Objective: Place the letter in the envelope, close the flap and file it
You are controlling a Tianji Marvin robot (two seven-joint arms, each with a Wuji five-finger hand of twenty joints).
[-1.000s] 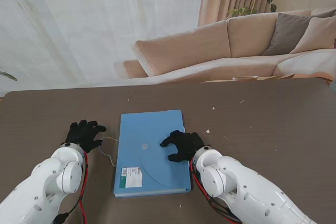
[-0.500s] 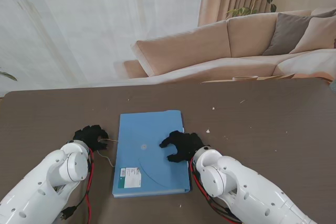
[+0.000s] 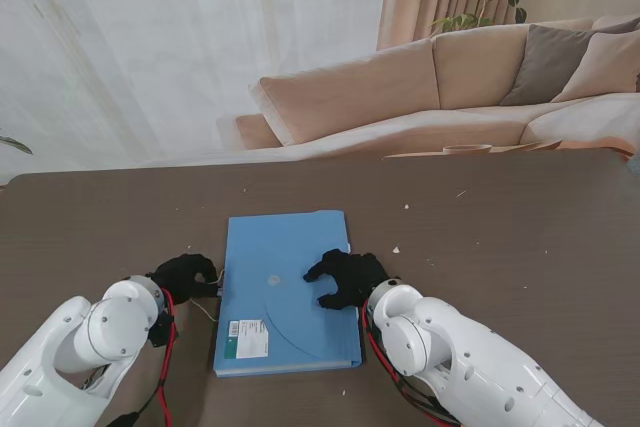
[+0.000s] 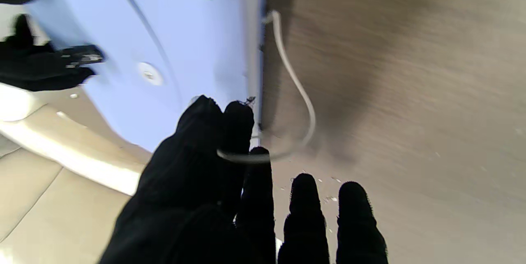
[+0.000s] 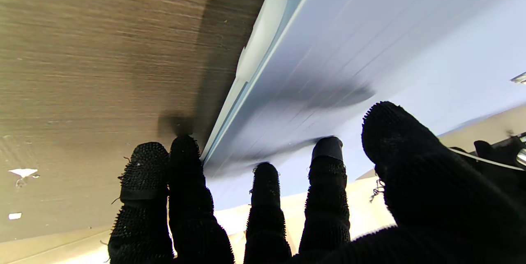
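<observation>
Blue envelope (image 3: 287, 292) lies flat, centre of the worktop (image 3: 500, 237), near edge. Left hand (image 3: 185, 275) at its left edge, fingers (image 4: 230, 132) pinching the white string (image 4: 296, 87). Right hand (image 3: 345, 277) palm-down on the right side, fingers (image 5: 324, 161) spread, pressing.

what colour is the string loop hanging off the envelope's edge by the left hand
White, against the brown table. The string loop on the blue envelope shows best in the left wrist view.

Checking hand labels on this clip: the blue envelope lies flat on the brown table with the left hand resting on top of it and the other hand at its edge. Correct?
Not quite. It is the right hand resting on top of the blue envelope; the left hand is at its left edge. The stand view shows this. The envelope does lie flat on the brown table.
</observation>
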